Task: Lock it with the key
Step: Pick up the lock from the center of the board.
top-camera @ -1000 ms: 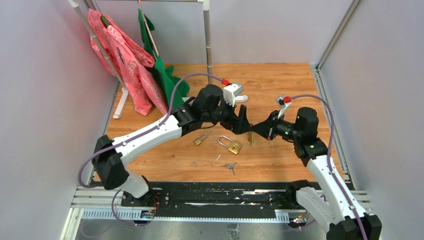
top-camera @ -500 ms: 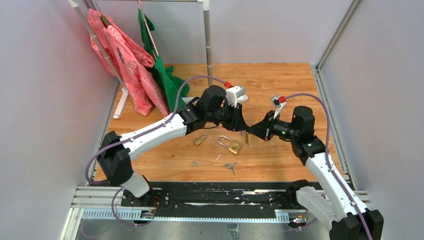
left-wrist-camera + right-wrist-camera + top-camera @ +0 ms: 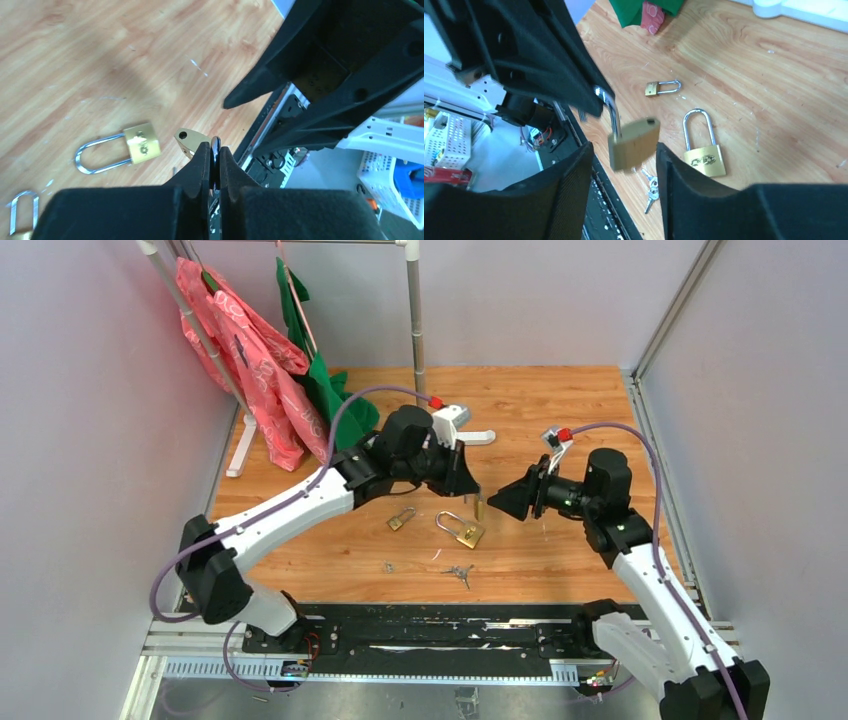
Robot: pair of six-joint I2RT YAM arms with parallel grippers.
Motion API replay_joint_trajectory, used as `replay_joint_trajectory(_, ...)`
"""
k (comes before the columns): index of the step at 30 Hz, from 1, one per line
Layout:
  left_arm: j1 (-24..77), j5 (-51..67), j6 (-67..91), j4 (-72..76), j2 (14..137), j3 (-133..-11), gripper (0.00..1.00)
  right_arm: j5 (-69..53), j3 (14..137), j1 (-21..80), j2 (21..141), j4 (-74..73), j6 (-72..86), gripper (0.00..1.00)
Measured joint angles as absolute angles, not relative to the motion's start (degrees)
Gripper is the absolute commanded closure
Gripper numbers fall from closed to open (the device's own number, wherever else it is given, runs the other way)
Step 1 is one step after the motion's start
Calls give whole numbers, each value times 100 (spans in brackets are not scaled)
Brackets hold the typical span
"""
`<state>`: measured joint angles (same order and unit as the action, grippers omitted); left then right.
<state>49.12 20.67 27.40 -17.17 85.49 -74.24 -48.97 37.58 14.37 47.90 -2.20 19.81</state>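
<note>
A brass padlock hangs in the air by its steel shackle, and my left gripper is shut on that shackle. From above, the padlock dangles just below the left gripper. My right gripper is open, its fingers just short of the padlock's body; from above the right gripper sits just right of it. A small bunch of keys lies on the table near the front edge, also seen from above as keys.
A larger brass padlock and a small padlock lie on the wooden table below the grippers. A loose small key lies left of the bunch. A clothes rack with pink and green garments stands at the back left.
My left gripper has shut on the padlock's shackle and drawn it slightly left. My right gripper has opened and let go of the padlock's body.
</note>
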Motion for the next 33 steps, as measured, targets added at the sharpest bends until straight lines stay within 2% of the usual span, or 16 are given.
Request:
replay_joint_trajectory(2,4792,1931,2742,-1857,8320,-7402,100,-4886,3815,1437,4711,-226,2045,38)
replay_joint_trajectory(8,4626,1273,3046,-1973,7500,-7349,100,-4327,3610,1693,3774,353,2206,36)
replay_joint_trajectory(11,4628,956,3402,-1981,7188,-7347,100,-3623,2950,2355,3098,1264,2294,36)
replay_joint_trajectory(14,4628,644,3745,-1986,6982,-7349,100,-2735,2552,3221,2921,1911,2165,35)
replay_joint_trajectory(23,4628,71,4318,-2134,6775,-7349,100,10,2401,5614,4084,3468,705,34)
replay_joint_trajectory(30,4628,-58,4407,-2314,6702,-7349,100,1697,2390,6090,5334,4912,-344,34)
replay_joint_trajectory(33,4628,-113,4412,-2344,6622,-7349,100,2047,2390,6112,5612,5299,-576,40)
